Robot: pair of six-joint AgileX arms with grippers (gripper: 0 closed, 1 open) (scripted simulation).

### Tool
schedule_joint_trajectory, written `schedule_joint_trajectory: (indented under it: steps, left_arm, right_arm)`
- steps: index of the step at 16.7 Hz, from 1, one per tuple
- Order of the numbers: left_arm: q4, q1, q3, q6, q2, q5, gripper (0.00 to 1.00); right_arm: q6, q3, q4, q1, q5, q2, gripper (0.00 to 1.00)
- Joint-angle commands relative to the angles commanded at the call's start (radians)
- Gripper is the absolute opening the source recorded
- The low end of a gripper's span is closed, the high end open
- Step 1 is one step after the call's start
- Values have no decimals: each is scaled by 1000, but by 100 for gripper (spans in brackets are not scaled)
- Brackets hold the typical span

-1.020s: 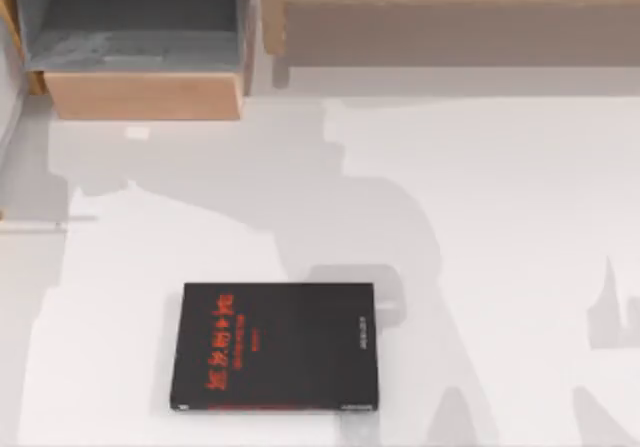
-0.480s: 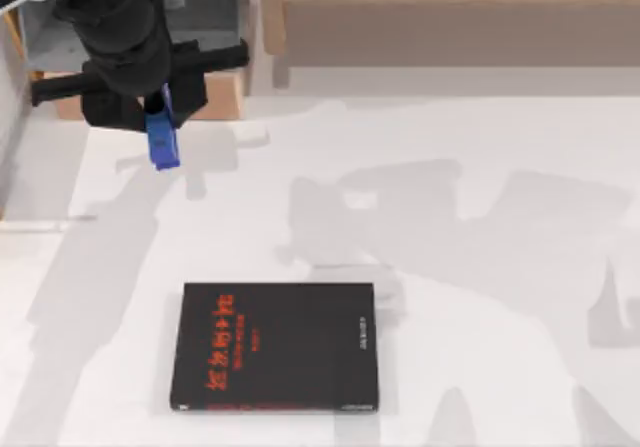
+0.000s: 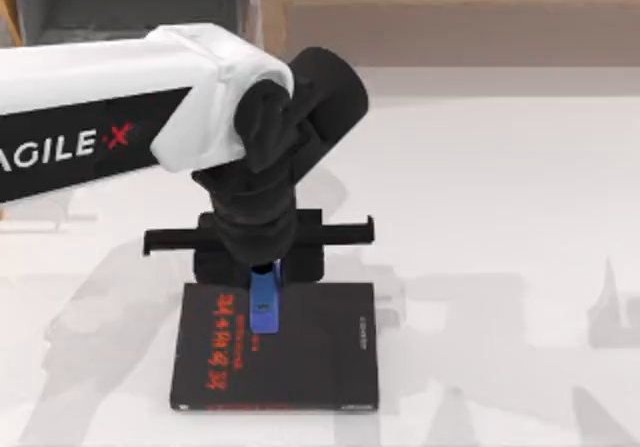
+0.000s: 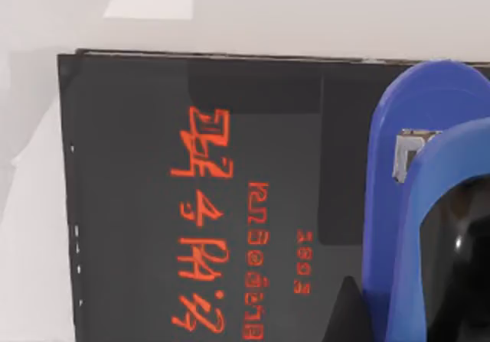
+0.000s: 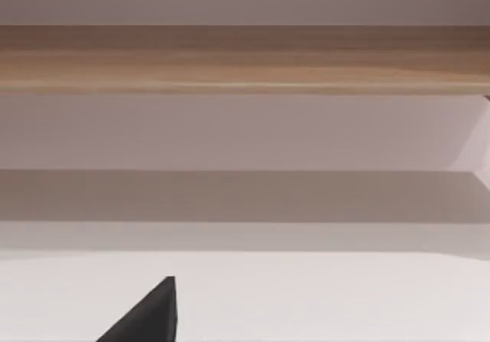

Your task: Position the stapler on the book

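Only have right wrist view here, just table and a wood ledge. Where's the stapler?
Observer: Top view has the stapler in the left end effector, over the book.
Operator: Which part of the book?
Observer: Its far half, just right of the red lettering in the top view.
Operator: Touching the cover?
Observer: Cannot tell. Left wrist view shows the stapler against the black cover, but the contact itself is hidden.
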Motion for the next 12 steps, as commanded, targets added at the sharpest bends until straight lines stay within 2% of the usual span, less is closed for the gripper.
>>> schedule_joint_trajectory:
  steps: [3, 9, 12]
  left_arm:
    - [8, -52, -49, -29, -13, -2, 0]
    - [11, -51, -52, -28, -7, -2, 0]
    - [65, -49, -85, -25, 12, -2, 0]
  right_arm:
    - [0, 0, 0, 0, 0, 0, 100]
    - [0, 0, 0, 0, 0, 0, 100]
    - [0, 0, 0, 0, 0, 0, 100]
